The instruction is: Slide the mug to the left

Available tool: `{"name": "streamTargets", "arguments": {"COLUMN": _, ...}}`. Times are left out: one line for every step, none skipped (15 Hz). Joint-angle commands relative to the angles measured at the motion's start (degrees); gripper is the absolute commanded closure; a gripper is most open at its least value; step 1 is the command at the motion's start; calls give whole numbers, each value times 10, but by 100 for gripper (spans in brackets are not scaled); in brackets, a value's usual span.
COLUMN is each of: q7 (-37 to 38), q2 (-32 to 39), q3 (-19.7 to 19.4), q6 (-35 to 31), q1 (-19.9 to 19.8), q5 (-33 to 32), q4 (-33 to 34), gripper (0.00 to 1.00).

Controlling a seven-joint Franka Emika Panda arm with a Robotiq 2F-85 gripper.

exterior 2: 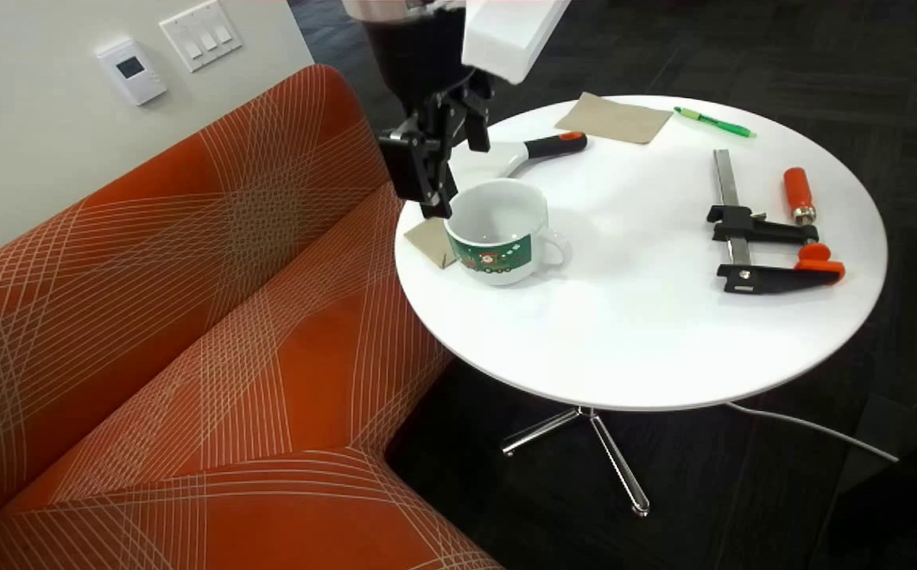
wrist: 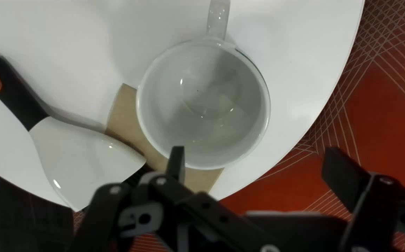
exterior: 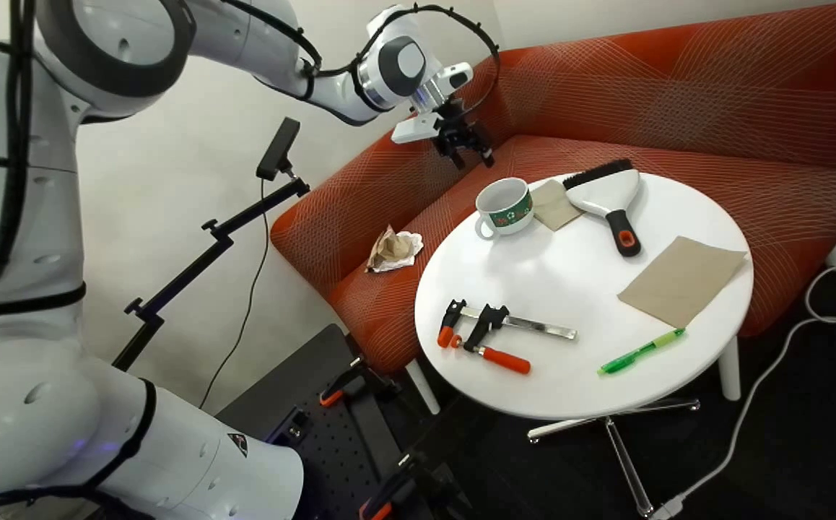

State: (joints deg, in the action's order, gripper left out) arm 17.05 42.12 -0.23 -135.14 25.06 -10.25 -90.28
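Observation:
The mug is a wide white cup with a green decorated band outside and a plain whitish-grey inside. It stands upright near the edge of the round white table in both exterior views (exterior: 503,206) (exterior 2: 498,229). Its handle points away from the gripper in the wrist view (wrist: 204,101). My gripper (exterior: 474,160) is open and empty, higher than the mug and off to its side near the table edge. It also shows in an exterior view (exterior 2: 458,176). In the wrist view the gripper's (wrist: 254,151) left finger overlaps the mug's rim; the right finger appears over the sofa.
A brush with black handle (exterior: 609,206) lies beside the mug. A small brown napkin (exterior: 554,204) lies partly under or against it. A larger napkin (exterior: 681,280), a green pen (exterior: 642,352) and an orange-black clamp (exterior: 497,325) lie on the white table (exterior: 569,282). A red sofa (exterior: 678,87) borders it.

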Motion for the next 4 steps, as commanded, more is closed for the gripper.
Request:
{"name": "streamTargets", "arguments": {"q7": 13, "q2": -77, "q3": 4, "q6": 12, "q1": -4, "q5": -16, "q4": -79, "gripper": 0}}
{"name": "streamTargets", "arguments": {"q7": -2, "q2": -88, "q3": 11, "q6": 11, "q1": -11, "q5": -13, "q4": -93, "gripper": 0}}
{"name": "streamTargets", "arguments": {"q7": 6, "q2": -43, "q3": 11, "q6": 4, "q1": -10, "q5": -12, "q4": -42, "gripper": 0}}
{"name": "streamTargets", "arguments": {"q7": 6, "q2": -50, "q3": 13, "q6": 4, "q1": -11, "q5": -12, "q4": -48, "gripper": 0}}
